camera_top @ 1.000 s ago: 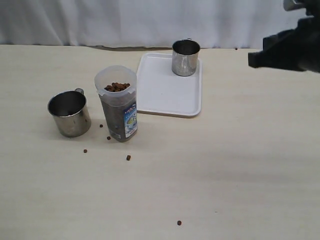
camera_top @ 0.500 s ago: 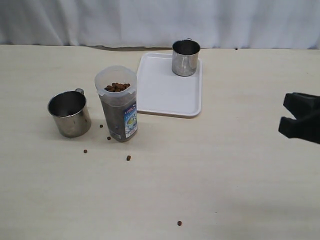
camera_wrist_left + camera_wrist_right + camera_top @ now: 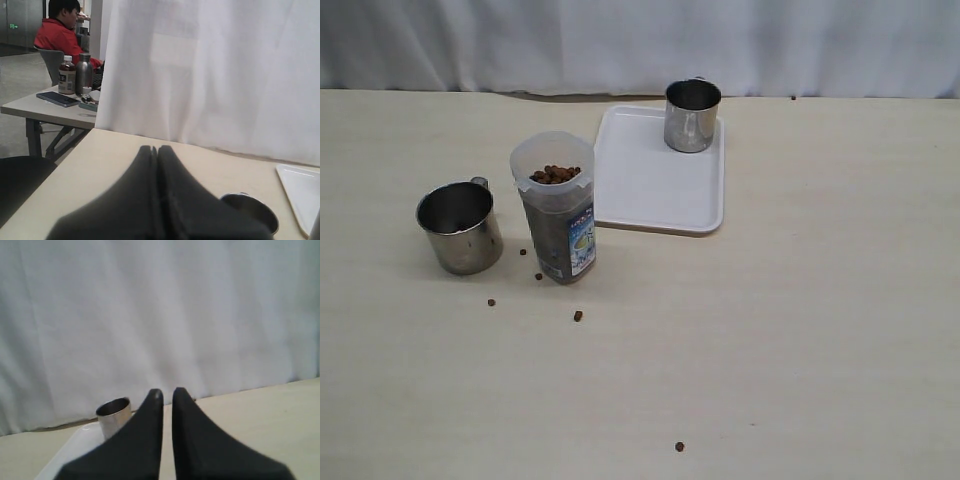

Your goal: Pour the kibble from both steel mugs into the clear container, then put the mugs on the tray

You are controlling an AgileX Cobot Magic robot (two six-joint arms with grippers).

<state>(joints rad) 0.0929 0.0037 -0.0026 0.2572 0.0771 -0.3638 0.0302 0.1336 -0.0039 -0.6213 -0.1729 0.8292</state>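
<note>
The right arm, which a second ago hung at the right edge of the exterior view, has drawn out of that view altogether, and nothing on the tabletop [image 3: 800,330] has shifted. The right hand [image 3: 168,391] shows only in its wrist view, its fingers closed to a thin slit and holding nothing; the left hand [image 3: 156,148] is pressed fully shut and is also empty. One mug, the tray mug [image 3: 692,115], stands upright in the far corner of the tray [image 3: 660,190]. The left mug [image 3: 460,226] stands upright on the tabletop, left of the container [image 3: 557,205] and near it without touching, and it looks empty. The container holds the kibble [image 3: 555,174] almost to its rim, and a few stray pellets [image 3: 578,315] lie on the tabletop around it. The coming move looks to be carrying the left mug to the tray. That mug sits on the left arm's side, and its rim shows in the left wrist view just past the shut fingers, so the left hand is the nearer one. The mug's handle points away towards the curtain [image 3: 620,40]. The tray lies right of the mug with the container in between, so the path probably has to go over or around the container, and the tray's near half is free.
</note>
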